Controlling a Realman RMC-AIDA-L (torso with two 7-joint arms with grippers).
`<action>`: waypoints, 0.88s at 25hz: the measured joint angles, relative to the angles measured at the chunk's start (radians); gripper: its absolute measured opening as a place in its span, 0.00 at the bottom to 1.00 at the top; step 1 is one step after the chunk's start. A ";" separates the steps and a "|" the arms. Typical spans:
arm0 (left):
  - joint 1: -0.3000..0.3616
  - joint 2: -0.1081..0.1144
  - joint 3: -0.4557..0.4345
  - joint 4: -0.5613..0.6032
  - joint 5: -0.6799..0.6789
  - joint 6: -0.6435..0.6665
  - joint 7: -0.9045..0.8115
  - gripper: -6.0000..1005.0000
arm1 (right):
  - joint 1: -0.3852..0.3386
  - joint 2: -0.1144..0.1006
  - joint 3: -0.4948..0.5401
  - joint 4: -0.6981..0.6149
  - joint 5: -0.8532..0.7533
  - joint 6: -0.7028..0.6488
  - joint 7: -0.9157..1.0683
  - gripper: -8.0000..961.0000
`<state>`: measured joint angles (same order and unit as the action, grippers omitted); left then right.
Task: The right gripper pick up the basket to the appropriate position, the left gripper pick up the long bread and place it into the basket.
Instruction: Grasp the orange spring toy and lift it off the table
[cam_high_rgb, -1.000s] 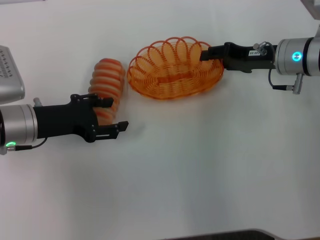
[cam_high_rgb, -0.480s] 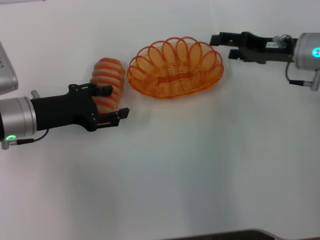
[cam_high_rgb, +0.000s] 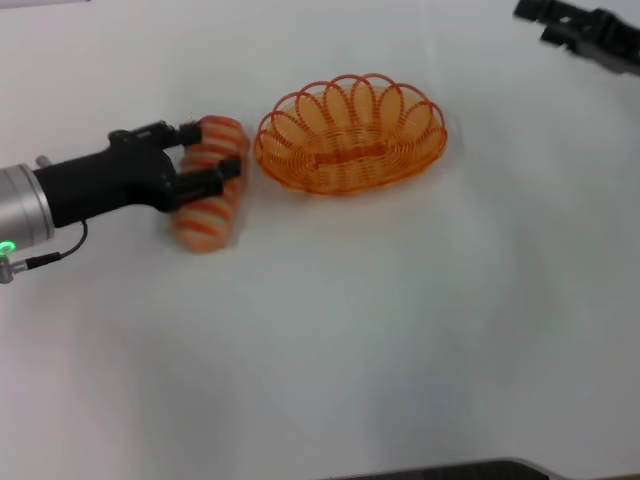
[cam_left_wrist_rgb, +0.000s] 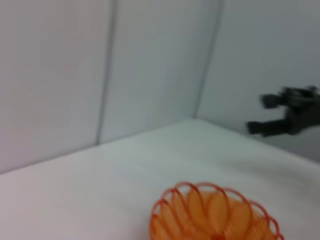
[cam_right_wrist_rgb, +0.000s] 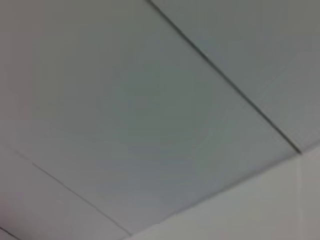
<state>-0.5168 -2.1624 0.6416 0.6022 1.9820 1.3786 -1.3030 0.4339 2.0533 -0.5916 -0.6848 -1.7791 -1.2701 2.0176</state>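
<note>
The long bread (cam_high_rgb: 205, 215), with orange crust and cream stripes, lies on the white table just left of the basket (cam_high_rgb: 350, 135). The orange wire basket stands alone on the table and also shows in the left wrist view (cam_left_wrist_rgb: 215, 215). My left gripper (cam_high_rgb: 215, 150) is open, with both fingers raised above the bread's far half. My right gripper (cam_high_rgb: 532, 22) is open and empty at the far right corner, well away from the basket. It shows in the left wrist view (cam_left_wrist_rgb: 256, 114) too. The right wrist view shows grey wall panels and a strip of the white table.
The white table (cam_high_rgb: 380, 330) stretches bare in front of the basket and bread. Grey wall panels (cam_left_wrist_rgb: 100, 75) stand behind the table's far edge.
My right gripper let go of the basket's rim and drew back to the far right. My left gripper moved forward along the bread and now hovers above its far half.
</note>
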 joint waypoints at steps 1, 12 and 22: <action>0.001 0.001 -0.004 0.000 -0.006 -0.002 -0.021 0.76 | -0.007 -0.002 0.017 0.000 0.016 -0.021 -0.056 0.96; -0.016 0.025 0.005 0.085 0.086 -0.059 -0.653 0.75 | -0.054 -0.022 0.113 0.003 0.052 -0.251 -0.447 0.95; -0.077 0.051 0.098 0.260 0.364 -0.023 -1.144 0.73 | -0.067 -0.032 0.102 0.008 0.019 -0.322 -0.578 0.96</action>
<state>-0.5937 -2.1112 0.7398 0.8622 2.3458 1.3551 -2.4475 0.3674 2.0210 -0.4897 -0.6767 -1.7596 -1.5924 1.4397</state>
